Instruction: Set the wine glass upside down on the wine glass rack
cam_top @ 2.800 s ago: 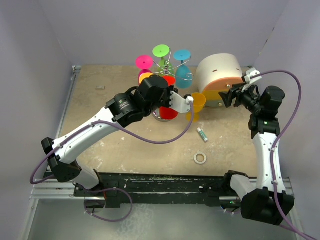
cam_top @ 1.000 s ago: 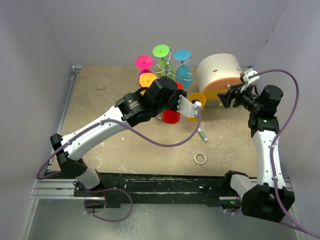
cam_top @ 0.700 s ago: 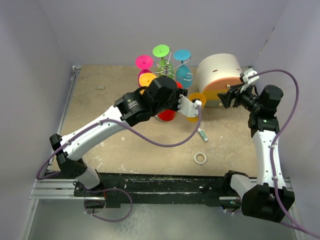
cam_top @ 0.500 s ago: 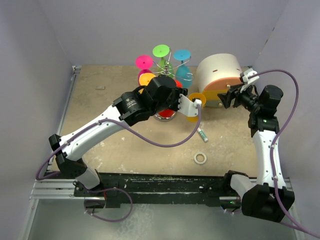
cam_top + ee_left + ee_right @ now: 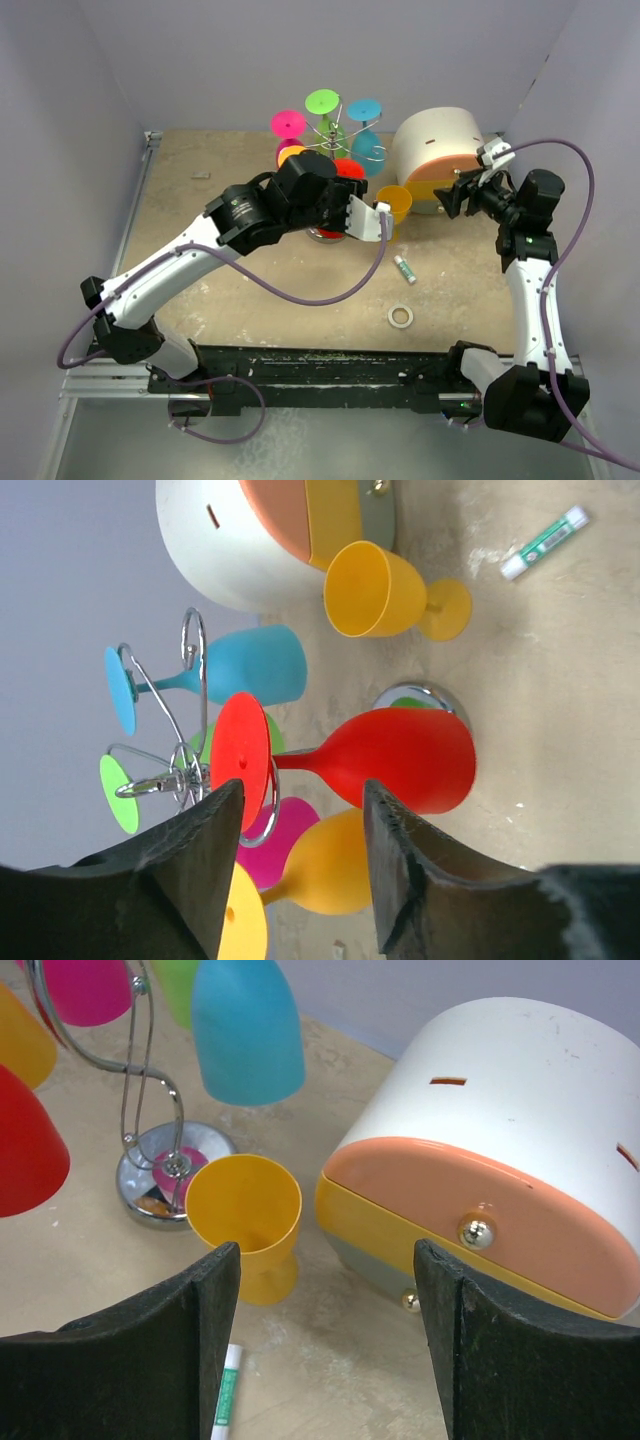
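Your left gripper (image 5: 303, 805) has its fingers partly apart with nothing between them, just short of the red glass (image 5: 400, 760); that glass hangs upside down on the rack (image 5: 140, 1175), foot in a curled arm, bowl over the chrome base; your right gripper (image 5: 328, 1260) is wide and empty, facing a yellow glass (image 5: 243, 1210) upright beside the box (image 5: 500, 1110).

Hidden under the left arm (image 5: 240, 215) from above: most of the wine glass rack (image 5: 335, 135) base. Cropped at the right wrist view's left edge: red glass (image 5: 25, 1145), orange glass (image 5: 15, 1040).
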You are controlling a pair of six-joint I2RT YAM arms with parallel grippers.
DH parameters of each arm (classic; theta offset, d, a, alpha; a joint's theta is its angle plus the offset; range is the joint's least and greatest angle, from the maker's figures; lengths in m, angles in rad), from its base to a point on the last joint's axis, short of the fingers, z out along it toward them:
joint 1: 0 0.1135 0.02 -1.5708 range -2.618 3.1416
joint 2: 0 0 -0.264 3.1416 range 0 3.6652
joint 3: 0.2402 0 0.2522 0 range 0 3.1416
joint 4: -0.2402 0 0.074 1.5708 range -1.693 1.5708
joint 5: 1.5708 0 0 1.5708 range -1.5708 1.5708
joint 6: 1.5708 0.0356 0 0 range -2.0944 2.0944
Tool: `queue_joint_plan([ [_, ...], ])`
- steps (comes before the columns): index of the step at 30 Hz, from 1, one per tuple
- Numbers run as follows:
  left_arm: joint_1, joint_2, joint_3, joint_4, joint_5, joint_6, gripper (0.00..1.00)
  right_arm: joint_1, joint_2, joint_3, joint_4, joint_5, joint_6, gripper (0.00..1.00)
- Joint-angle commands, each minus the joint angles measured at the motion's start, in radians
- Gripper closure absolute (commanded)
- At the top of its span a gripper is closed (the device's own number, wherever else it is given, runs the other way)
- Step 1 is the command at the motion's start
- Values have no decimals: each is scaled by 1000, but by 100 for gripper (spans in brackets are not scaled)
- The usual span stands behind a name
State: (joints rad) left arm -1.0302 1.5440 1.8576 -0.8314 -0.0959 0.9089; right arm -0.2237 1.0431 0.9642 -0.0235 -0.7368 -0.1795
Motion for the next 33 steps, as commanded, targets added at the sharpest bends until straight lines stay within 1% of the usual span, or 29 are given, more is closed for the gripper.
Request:
queue_joint_plan([
  [1, 6, -79, 47, -49, 117, -84, 43, -5, 9, 34, -61, -71, -102, 27],
  [4, 53, -111, 46, -61, 210, -140, 36, -5, 35, 94, -160, -94, -206, 27],
  [7, 118, -144, 45, -69, 293, -193, 31, 4, 76, 151, -312, -144, -332, 28],
  [10, 180, -190, 18, -35, 341, -260, 21, 56, 111, 195, -422, -127, -445, 29],
  [14, 279, -251, -11, -5, 374, -348, 8, 189, 125, 199, -458, -25, -526, 29],
  [16, 327, -287, -48, 40, 364, -385, 2, 225, 133, 188, -453, 3, -554, 29],
  [17, 349, -300, -59, 56, 356, -403, 0, 237, 140, 185, -456, 6, -568, 29],
  [21, 409, -339, -79, 81, 307, -438, 1, 272, 185, 195, -475, 7, -615, 30],
  [25, 453, -363, -98, 98, 308, -453, 1, 304, 248, 193, -461, 28, -654, 30],
  [33, 483, -384, -121, 110, 303, -452, 1, 359, 353, 209, -445, 69, -684, 33],
])
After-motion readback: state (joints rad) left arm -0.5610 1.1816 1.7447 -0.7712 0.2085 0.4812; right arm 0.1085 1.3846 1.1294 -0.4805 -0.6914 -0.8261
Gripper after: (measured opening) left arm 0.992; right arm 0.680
